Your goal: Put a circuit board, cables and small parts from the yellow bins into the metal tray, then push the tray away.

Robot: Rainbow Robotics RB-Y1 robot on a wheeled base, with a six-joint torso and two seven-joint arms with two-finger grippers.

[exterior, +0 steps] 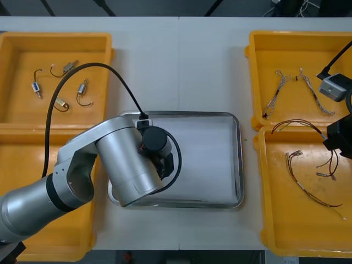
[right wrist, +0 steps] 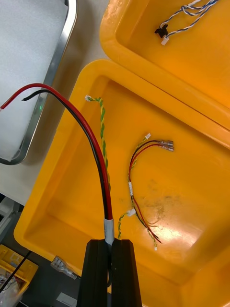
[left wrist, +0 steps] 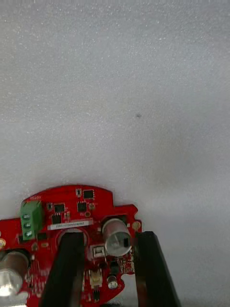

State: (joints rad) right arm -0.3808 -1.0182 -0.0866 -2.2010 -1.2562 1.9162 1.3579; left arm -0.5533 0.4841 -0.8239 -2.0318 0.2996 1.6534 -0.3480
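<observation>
Left arm reaches over the shiny metal tray (exterior: pixel 237 165) at the middle of the light table (exterior: pixel 181 55). Left pincer (left wrist: pixel 109 237) is low over the tray's white lining and holds the round red circuit board (left wrist: pixel 67 211): one finger (left wrist: pixel 67 268) stands at the board's central opening and the other against its outer edge, with a strip of board and a silver can between them. The board is face up, on or just above the lining; which of the two cannot be told. Right arm sits at the table's right edge. Right pincer (right wrist: pixel 111 247) hangs above the near right yellow bin (right wrist: pixel 52 192), closed tight on a red-and-black paired cable (right wrist: pixel 91 139) at its pale sleeve. The cable arcs up from the fingers, its free ends seen against the tray's white lining. A twisted green-and-yellow pair hangs as part of it, and on the bin floor below lies a thin red, yellow and black cable (right wrist: pixel 130 180) with small connectors. Far right yellow bin (right wrist: pixel 191 72) holds twisted blue-and-white cables (right wrist: pixel 189 10). Far left yellow bin (exterior: pixel 16 66) holds several small metal parts (exterior: pixel 60 103) with wire hooks.
</observation>
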